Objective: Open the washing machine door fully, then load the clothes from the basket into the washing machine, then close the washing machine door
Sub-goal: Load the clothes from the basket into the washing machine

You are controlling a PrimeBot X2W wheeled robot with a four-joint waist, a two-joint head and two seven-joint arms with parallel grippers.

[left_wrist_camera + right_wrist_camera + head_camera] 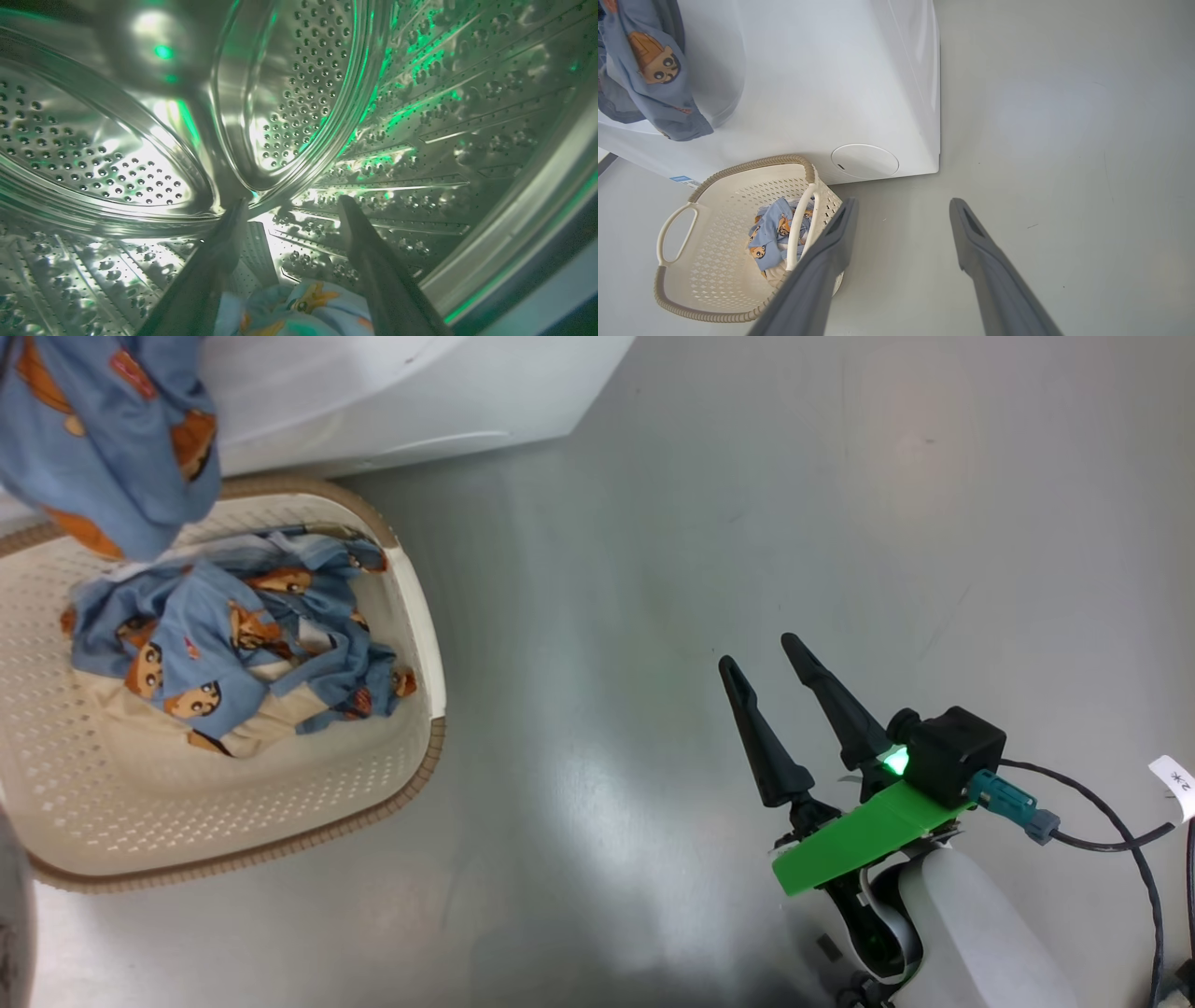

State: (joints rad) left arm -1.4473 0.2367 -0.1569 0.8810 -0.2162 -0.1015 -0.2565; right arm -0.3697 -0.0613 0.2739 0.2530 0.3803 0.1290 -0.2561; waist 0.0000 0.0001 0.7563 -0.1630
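**Laundry run:** Deep in the steel drum (93,149), the left gripper (293,201) stands with its two dark fingers spread wide and clamped on nothing. A blue printed garment (303,310) lies bunched low between the bases of the fingers, at the near part of the drum, under a green glow. Whether the cloth touches the fingers cannot be told.

Outside, the cream basket (425,616) sits on the grey floor (700,476) just in front of the white washer (373,392), at the left of the head view. The clothes (215,635) in it, blue fabric with orange-brown cartoon figures over a cream cloth, lie crumpled toward its far side. Another blue piece (103,439) hangs above the basket's far left corner, against the washer's front. What holds it up is out of frame.

The right gripper (758,651) hovers over bare floor well to the right of the basket. Its fingers are wide apart and empty, and they point toward the washer. A green bracket (859,835) sits at its wrist. Its own wrist view shows the basket hard by the washer's lower front, where a round cover (865,161) is set near the right corner.
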